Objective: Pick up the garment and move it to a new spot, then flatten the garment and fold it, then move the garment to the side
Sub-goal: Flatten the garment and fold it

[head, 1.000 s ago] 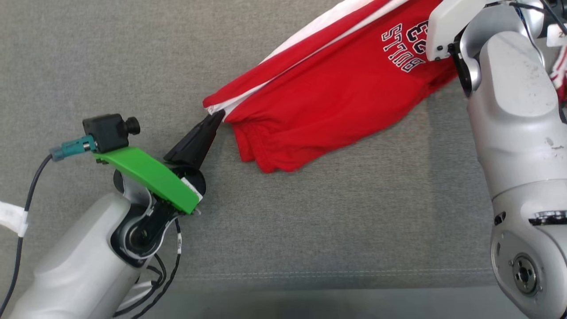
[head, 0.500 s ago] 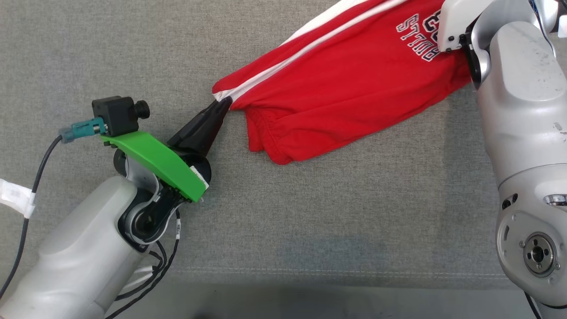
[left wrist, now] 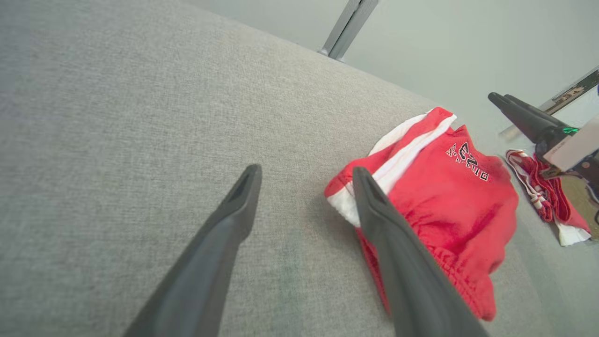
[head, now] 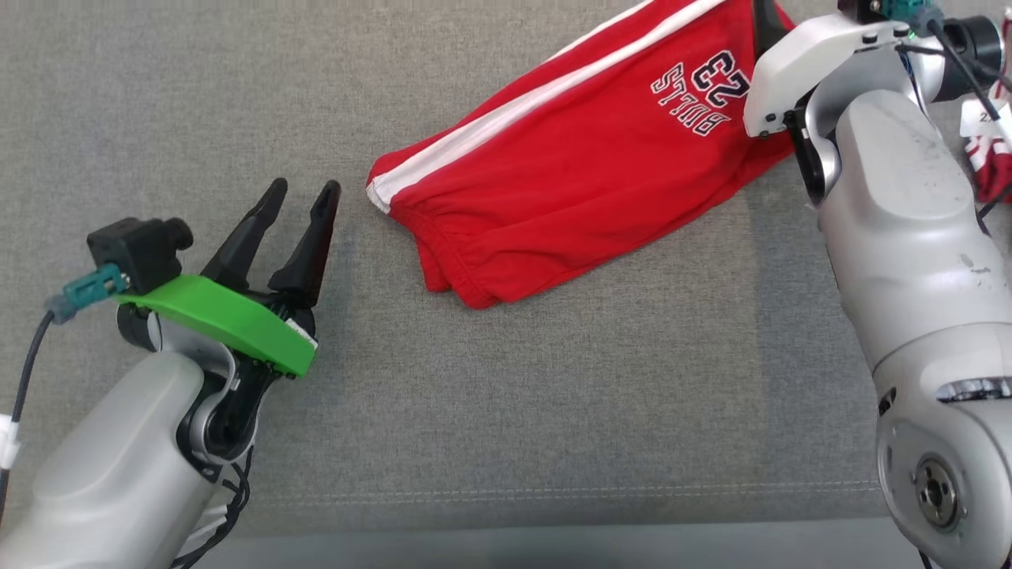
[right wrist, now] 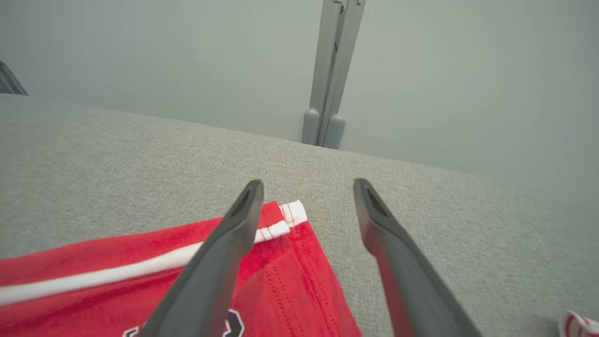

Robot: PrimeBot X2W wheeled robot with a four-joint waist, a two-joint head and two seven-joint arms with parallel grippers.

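We see the red shorts [head: 585,182] lying on the grey fabric surface [head: 553,411], far-centre to far-R in the head view, running diagonally. They look folded lengthwise. The white side stripe [head: 506,118] runs along the far edge, w/ the gathered waistband end toward the L and the leg hem toward the R. The "BULLS 23" print [head: 700,83] reads upside down to us, close to the R arm.

L gripper [head: 305,190]: jaws spread wide, nothing between them. It sits just L of the waistband corner, near but apart, w/ a strip of bare grey between fingertip and cloth. Its wrist carries a green camera mount [head: 221,316].

R gripper [right wrist: 307,187]: its wrist view shows the jaws wide too, gripping nothing. It's over the shorts' far hem corner. That corner lies under one finger and partly in the gap. We can't tell whether the fingertips touch the cloth. In the head view the R forearm [head: 901,221] covers the shorts' R end.

A 2nd red-and-white garment [head: 992,158] sits bunched at the far R, apart from the shorts. A grey post [right wrist: 330,70] stands beyond the surface's far edge.
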